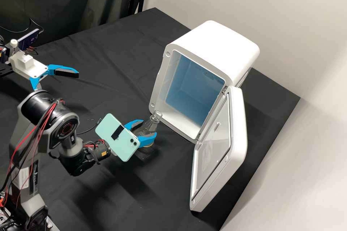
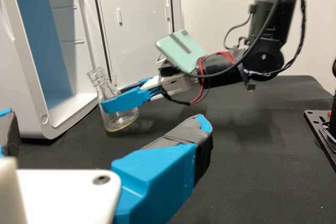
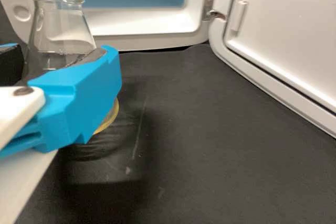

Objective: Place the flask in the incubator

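The right fingers (image 1: 147,138) grip the glass flask (image 1: 153,120) just in front of the open white incubator (image 1: 217,47). The left fingers (image 1: 59,69) are spread apart, holding nothing, well away.

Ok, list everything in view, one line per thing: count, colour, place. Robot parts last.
flask: one, clear glass, upright before the incubator's opening, gripped
incubator: one, white with blue interior, on the bench, right in the high view, open
door: one, white, swung open toward the camera
phone: one, mint green, on the right arm's wrist
bench: one, black
curtain: one, dark, behind the bench
right jaws: one pair, blue fingers, shut on the flask
left jaws: one pair, blue fingers, open, above the bench, left in the high view
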`<state>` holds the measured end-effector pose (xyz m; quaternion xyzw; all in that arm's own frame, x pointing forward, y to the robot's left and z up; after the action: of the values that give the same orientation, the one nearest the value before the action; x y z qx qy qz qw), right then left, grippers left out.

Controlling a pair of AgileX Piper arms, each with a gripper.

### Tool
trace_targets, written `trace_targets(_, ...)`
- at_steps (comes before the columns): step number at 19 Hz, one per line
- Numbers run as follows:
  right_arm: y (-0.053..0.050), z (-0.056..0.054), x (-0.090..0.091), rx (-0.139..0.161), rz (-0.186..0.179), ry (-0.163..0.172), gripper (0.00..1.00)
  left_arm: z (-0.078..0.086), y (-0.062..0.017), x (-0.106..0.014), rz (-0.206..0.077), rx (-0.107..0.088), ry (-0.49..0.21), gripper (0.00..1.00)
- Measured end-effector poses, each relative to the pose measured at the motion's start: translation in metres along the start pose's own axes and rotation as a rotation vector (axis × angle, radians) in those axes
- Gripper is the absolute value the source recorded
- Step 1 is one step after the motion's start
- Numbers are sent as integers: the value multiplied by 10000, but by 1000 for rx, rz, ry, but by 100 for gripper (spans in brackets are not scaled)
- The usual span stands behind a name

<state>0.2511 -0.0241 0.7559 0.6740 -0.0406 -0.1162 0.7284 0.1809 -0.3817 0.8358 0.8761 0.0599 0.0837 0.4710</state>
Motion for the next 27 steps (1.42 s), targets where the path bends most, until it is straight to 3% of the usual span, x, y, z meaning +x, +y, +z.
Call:
trace_targets(3,-141,-90,162,-81,-12,44,0,0,0,0,0,0,0,100)
trace_targets(5,-190,-99,196,-98,-15,52,0,-16,3,-2,2,-1,9,100)
trace_targets(8,-208,-81,206,-100,-12,46,0,-25,5,-4,3,-1,14,100)
trace_targets(9,-212,-77,207,-101,-14,45,100,-25,5,-4,3,-1,14,100)
trace_targets(15,-232,-46,216,-117,-21,34,100,-25,5,-4,3,-1,14,100)
trace_targets(27,-189,47,234,-110,-18,-8,100,-25,5,-4,3,-1,14,100)
